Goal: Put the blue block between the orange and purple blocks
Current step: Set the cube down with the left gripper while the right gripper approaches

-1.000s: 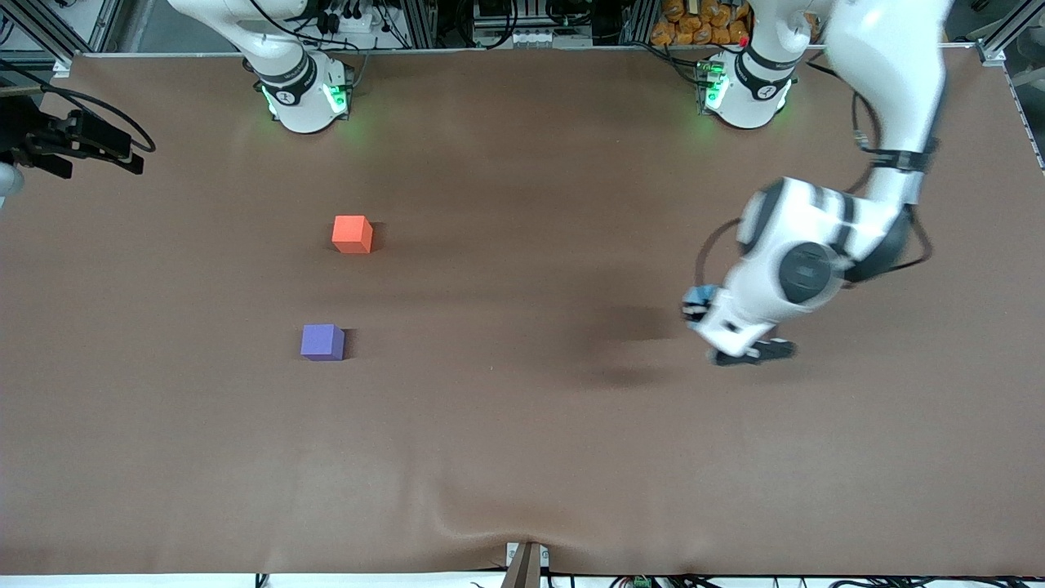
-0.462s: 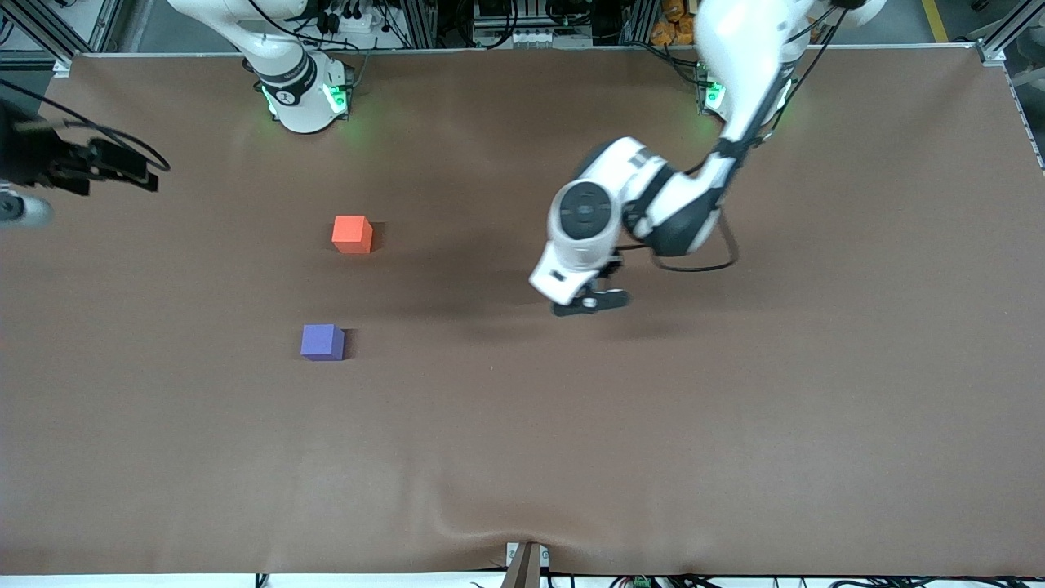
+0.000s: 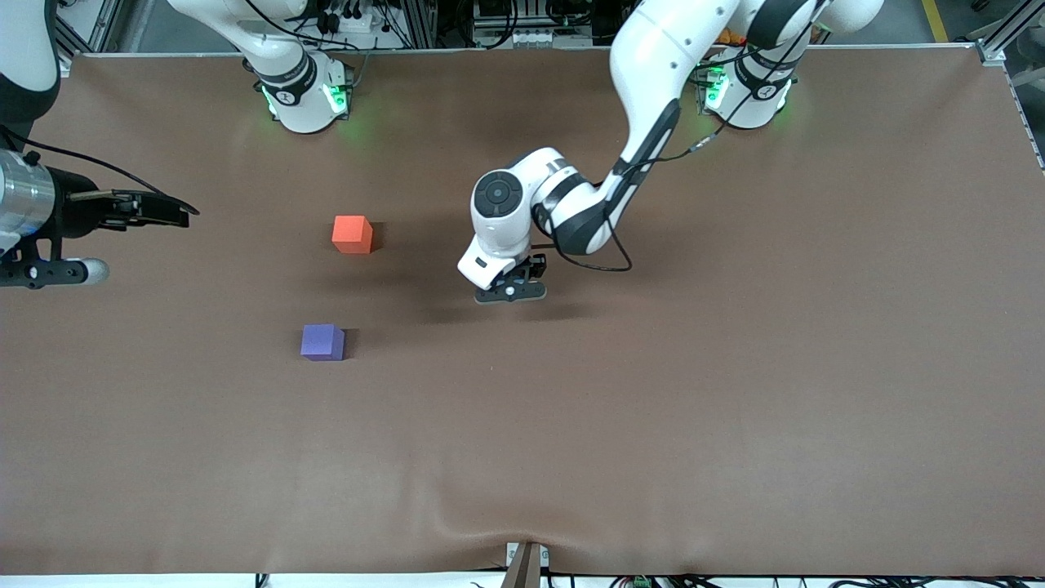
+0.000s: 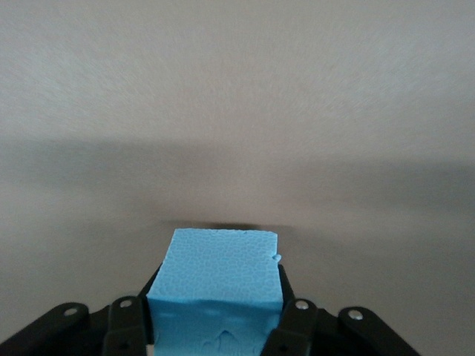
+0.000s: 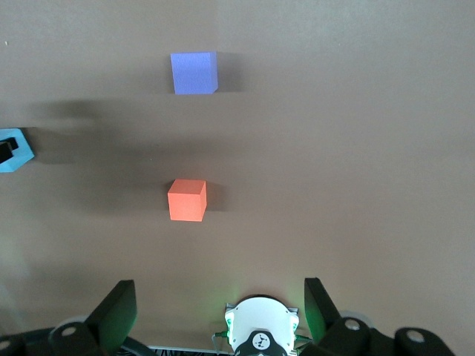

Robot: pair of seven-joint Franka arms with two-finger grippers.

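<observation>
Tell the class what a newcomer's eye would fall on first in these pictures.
The left gripper stands out first, over the table's middle, clamped on the blue block. Next come the orange block and, nearer the front camera, the purple block, apart. The right gripper moves in open, high up and to one side of them.

The left gripper (image 3: 508, 287) hangs over bare table (image 3: 735, 392), apart from the orange block (image 3: 352, 233) and purple block (image 3: 322, 341).

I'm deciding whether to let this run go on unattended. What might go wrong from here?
The left gripper carries the blue block above bare table, with its drop slot not yet reached. The gap between the orange block and purple block looks modest, so a skewed descent may nudge either. The right gripper moves in open from the table's edge.
</observation>
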